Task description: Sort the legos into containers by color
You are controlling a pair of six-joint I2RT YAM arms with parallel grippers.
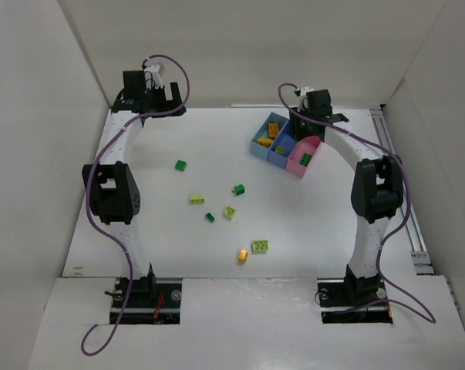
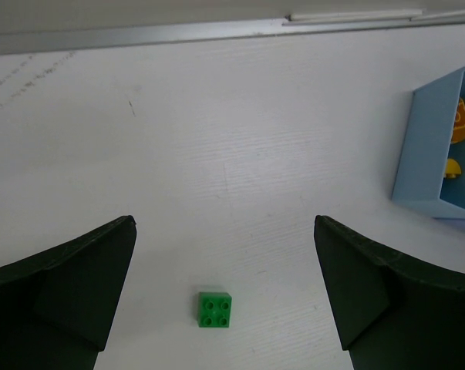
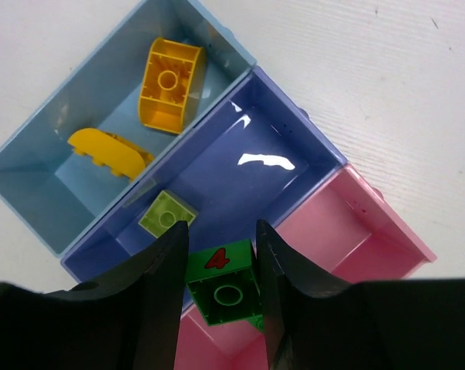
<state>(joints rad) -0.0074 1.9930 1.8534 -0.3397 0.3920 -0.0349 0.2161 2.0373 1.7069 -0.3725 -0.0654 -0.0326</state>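
The right gripper (image 3: pixel 220 248) has its jaws clamped on a numbered green brick (image 3: pixel 226 297), bottom centre, over the dark blue bin (image 3: pixel 294 139) and pink bin (image 3: pixel 371 231). The left gripper (image 2: pixel 224 225) has its jaws wide apart above a plain green brick (image 2: pixel 215 309). 2 yellow bricks (image 3: pixel 169 85) lie in the light blue bin (image 3: pixel 39 177), upper left.

You're in a robotics lab cell: white panels (image 1: pixel 240 46) box in the desk (image 1: pixel 170 131), left arm (image 1: pixel 112 193) and right arm (image 1: pixel 375 193) bolted at its edge.
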